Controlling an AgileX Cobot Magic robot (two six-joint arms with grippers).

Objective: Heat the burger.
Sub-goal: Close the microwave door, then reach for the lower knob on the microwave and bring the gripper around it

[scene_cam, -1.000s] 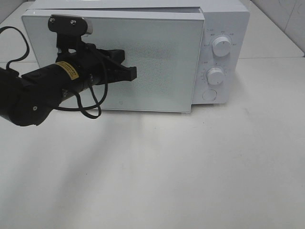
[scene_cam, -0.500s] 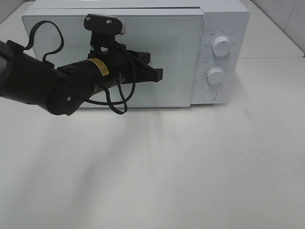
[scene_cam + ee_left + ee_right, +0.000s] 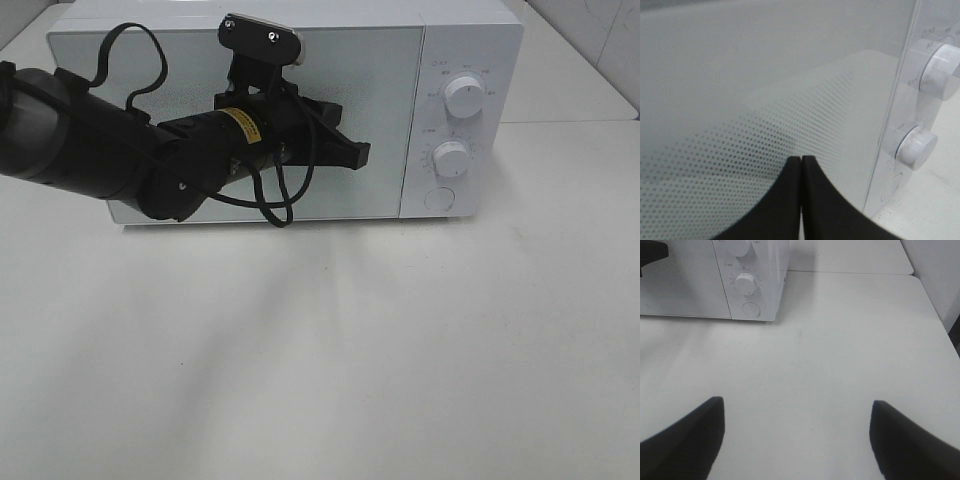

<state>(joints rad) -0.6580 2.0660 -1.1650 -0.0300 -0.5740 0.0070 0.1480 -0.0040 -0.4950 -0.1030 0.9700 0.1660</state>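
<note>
The burger shows in no view. The dotted glass of the microwave door (image 3: 380,70) hides the cavity, so it is only a guess that it sits inside the white microwave (image 3: 470,40) at the back edge of the worktop (image 3: 400,350). The left claw (image 3: 358,155), its tips pressed together and holding nothing, points at the door close to its edge beside the control panel. The door looks flush with the body, but the pictures do not show whether the latch has caught. If it has not, the oven probably won't start. A harder shove could slide the whole microwave toward the back edge instead of seating the door. The tips could also skid on the glossy glass into the lower dial (image 3: 452,158) and knock its setting. The right claw (image 3: 796,405) hangs spread and empty over bare worktop, well apart from the microwave on its control side. If it reaches for the upper dial (image 3: 465,97) or the lower one while the left arm crosses the door, the two could collide.
</note>
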